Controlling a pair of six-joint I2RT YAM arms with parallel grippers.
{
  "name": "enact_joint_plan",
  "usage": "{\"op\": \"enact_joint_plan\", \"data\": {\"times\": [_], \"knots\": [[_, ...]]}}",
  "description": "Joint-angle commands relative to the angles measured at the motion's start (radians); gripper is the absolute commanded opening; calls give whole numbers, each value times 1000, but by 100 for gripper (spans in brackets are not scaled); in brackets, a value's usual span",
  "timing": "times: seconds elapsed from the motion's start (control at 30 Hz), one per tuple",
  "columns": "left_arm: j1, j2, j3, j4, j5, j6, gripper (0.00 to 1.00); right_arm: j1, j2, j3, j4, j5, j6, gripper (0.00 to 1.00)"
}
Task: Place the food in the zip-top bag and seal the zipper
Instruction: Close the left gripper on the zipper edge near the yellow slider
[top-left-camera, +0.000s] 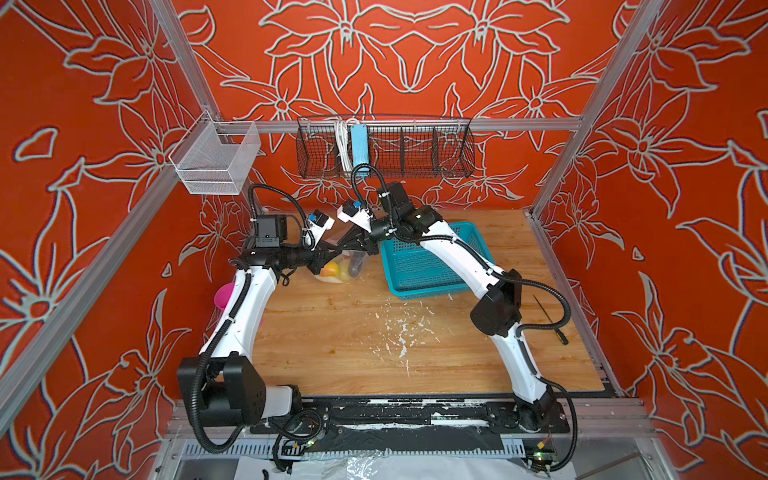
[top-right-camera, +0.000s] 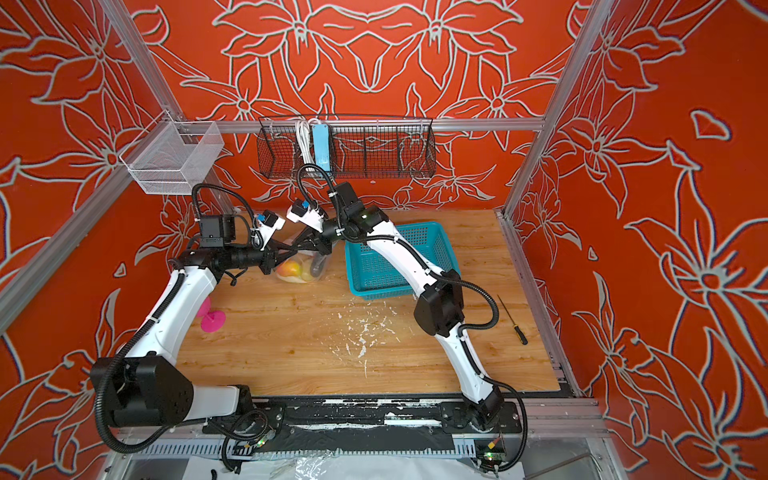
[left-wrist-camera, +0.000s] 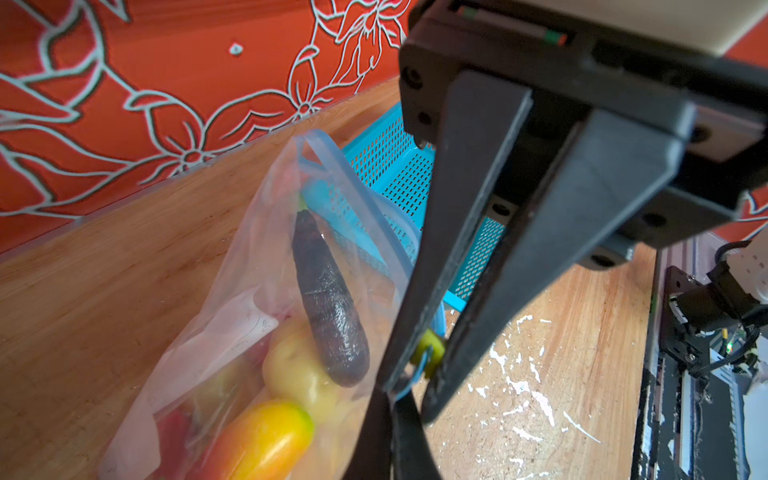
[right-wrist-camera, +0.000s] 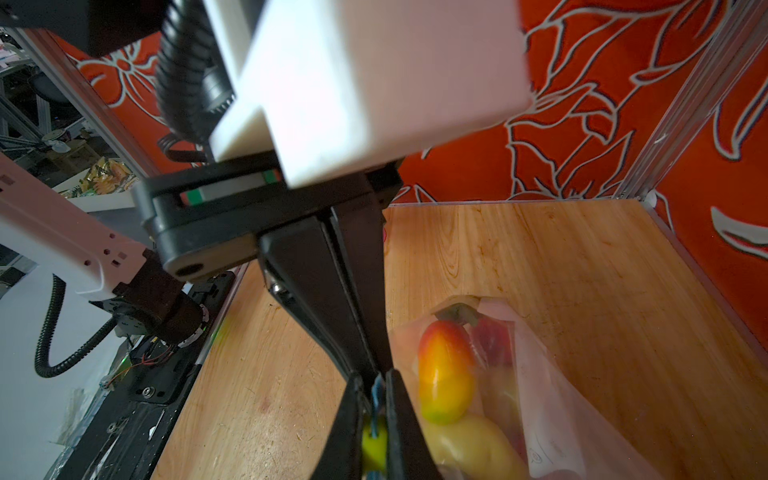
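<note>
While the food (left-wrist-camera: 266, 440) is sitting inside the zip-top bag (left-wrist-camera: 216, 340), sealing is beginning.
The bag is standing at the worktop's (top-left-camera: 353, 332) far left beside a teal basket (top-left-camera: 419, 270), its zipper (left-wrist-camera: 357, 183) gaping; the left pincer (left-wrist-camera: 415, 386) is clamping the yellow end (left-wrist-camera: 429, 351), the right pincer (right-wrist-camera: 376, 376) pinching the zipper alongside. Next, I judge: drawing that end across, right anchoring; red floral walls (top-left-camera: 415, 62) are enclosing everything.

The zip-top bag (left-wrist-camera: 199, 332) (with its food (left-wrist-camera: 266, 440)) is cut off at both wrist views' edges.
</note>
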Motion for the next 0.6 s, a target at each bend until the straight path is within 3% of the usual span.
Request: {"op": "enact_joint_plan", "data": {"times": [0.0,0.03,0.13,0.3,0.57], "knots": [[4,-15,-17,38,43,-14,0,-3,4,27,26,-23,10,0],[4,-17,-22,44,38,-15,0,-5,0,21,27,-13,7,0],[4,-32,-38,59,25,-22,0,-4,-22,-8,35,13,-7,15],[4,-50,-58,78,15,-22,0,-5,-47,-33,35,32,-28,25],[4,-47,-57,76,12,-25,0,-11,-54,-32,5,36,-50,27]]}}
